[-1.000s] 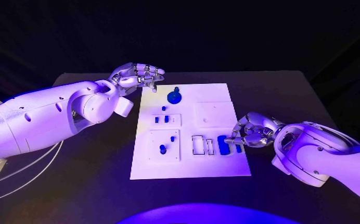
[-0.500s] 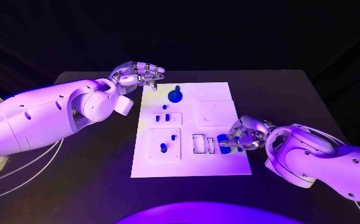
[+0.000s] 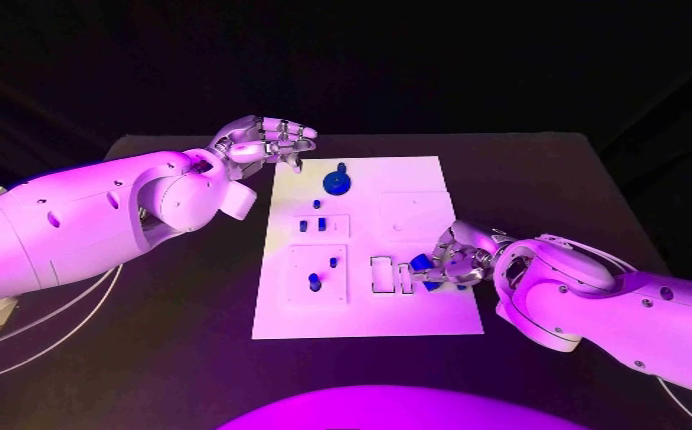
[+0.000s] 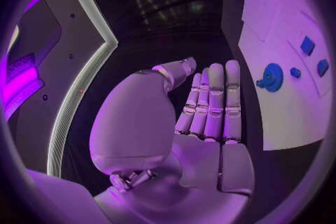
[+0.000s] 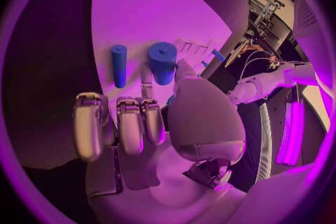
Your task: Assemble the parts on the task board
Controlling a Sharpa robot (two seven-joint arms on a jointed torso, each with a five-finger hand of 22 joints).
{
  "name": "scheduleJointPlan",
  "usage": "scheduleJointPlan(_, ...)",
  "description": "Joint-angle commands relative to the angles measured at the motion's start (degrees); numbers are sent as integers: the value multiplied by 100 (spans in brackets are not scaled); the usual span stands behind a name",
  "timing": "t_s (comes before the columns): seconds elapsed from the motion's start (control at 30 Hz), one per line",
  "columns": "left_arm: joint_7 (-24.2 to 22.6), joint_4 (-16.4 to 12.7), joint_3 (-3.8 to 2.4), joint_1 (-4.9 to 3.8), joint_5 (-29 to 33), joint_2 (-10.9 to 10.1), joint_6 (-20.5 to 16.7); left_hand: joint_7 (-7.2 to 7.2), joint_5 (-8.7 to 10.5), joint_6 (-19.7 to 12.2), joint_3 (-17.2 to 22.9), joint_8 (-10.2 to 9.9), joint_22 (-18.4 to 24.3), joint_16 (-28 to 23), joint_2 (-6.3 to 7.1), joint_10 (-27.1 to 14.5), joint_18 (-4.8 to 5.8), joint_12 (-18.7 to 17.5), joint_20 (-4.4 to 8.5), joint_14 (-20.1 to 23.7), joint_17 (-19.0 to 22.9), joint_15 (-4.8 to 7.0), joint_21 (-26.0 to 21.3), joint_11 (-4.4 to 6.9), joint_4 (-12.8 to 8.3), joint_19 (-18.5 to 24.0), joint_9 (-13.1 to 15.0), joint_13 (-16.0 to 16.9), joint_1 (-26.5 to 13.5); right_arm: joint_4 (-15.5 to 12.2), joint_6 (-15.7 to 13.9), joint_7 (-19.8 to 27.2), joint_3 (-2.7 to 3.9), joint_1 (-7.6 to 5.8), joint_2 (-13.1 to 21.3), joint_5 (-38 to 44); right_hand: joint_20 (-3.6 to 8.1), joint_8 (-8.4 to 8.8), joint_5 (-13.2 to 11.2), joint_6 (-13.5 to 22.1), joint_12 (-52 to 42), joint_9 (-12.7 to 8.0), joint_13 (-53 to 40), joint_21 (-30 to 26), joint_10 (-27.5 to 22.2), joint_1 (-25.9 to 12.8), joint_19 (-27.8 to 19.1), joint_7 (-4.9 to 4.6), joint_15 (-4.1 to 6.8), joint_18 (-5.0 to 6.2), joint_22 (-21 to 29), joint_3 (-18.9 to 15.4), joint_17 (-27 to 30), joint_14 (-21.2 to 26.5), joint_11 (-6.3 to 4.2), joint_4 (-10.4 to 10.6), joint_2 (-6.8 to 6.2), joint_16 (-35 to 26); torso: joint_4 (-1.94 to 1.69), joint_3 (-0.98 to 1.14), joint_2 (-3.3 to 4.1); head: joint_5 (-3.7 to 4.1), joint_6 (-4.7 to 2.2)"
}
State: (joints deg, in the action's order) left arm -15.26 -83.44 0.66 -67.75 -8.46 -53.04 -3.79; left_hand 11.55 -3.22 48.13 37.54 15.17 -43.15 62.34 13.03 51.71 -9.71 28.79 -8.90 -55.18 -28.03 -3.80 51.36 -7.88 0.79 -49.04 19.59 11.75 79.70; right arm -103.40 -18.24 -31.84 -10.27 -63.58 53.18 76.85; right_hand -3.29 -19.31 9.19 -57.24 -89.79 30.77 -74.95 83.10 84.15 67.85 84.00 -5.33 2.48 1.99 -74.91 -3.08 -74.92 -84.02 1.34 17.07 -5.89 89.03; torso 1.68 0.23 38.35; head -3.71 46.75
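We see the flat white rectangular task board [image 3: 411,218] in the middle of the black worktop [image 3: 173,350]. A round blue gear-like part [image 3: 335,185] sits at its far end and small blue pieces stand in the middle plates, so some parts look seated. At the near right, the right robot hand [image 3: 459,256] rests its fingers against a thick blue cylinder [image 5: 162,61] beside a thinner blue rod [image 5: 119,65]; whether it grips the cylinder we cannot tell. The left robot hand [image 3: 265,143] hovers curled and empty beyond the board's far left corner. The room behind is dark.
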Motion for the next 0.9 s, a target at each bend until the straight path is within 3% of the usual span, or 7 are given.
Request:
scheduleJointPlan(0.03,-11,-16,-3,-2,37,2,128,22,-2,-29,-26,-26,7,-32,-31,-33,-82,33,-29,40,9,-5,-33,-14,6,9,-8,-6,-16,64,439,-305,-52,88,-81,293,37,25,-24,53,-21,-76,-1505,17,585,-11,476,9,49,-80,-1340,-32,-1242,-545,-42,-23,-33,21,-8,2,2,10,3)
scheduleJointPlan(0.2,-1,-18,-2,-2,37,-6,136,23,-2,-31,-29,-28,9,-32,-30,-37,-82,33,-30,41,10,-6,-37,-15,11,10,-9,-8,-22,70,488,-400,-54,109,-95,385,46,-39,118,53,-21,-48,-1505,25,585,324,475,24,60,-81,-1348,71,-1247,-545,-56,-35,17,22,0,-7,-3,11,13)
scheduleJointPlan(0.37,4,-20,-2,-2,37,-13,137,23,-2,-31,-29,-28,9,-32,-30,-37,-82,33,-30,41,10,-6,-37,-15,11,10,-9,-8,-22,24,445,-422,-55,116,-64,314,52,-76,497,53,-21,-44,-1505,53,585,533,479,31,67,-87,-1358,130,-1263,-548,-64,-38,-1,26,-2,-4,-4,5,15)
scheduleJointPlan(0.57,7,-20,-2,-2,37,-18,134,23,-2,-31,-29,-28,9,-32,-30,-37,-82,33,-30,41,10,-6,-37,-15,11,10,-9,-8,-22,-108,116,-349,-54,99,20,110,63,-125,758,-11,-21,-41,-1505,76,585,602,484,58,82,-90,-1364,185,-1266,-548,-86,-40,48,27,-1,-2,-3,5,10)
scheduleJointPlan(0.7,8,-18,-2,-2,37,-19,129,24,-3,-35,-29,-30,14,-33,-31,-44,-82,33,-32,44,11,-8,-45,-16,17,11,-10,-10,-27,-285,-248,-213,-46,-13,115,-140,85,-193,937,-112,-21,-32,-1505,155,585,640,499,111,116,-104,-1383,251,-1276,-550,-130,-38,112,29,3,-2,-3,11,-4)
scheduleJointPlan(0.9,10,-18,-2,-2,37,-18,121,24,-3,-35,-29,-30,14,-33,-31,-44,-82,33,-32,44,11,-8,-45,-16,17,11,-10,-10,-27,-465,-455,-83,-33,-225,190,-461,110,-250,975,-199,-21,-23,-1505,202,585,583,508,152,147,-112,-1394,279,-1279,-551,-168,-28,165,30,-1,-5,-4,31,-20)
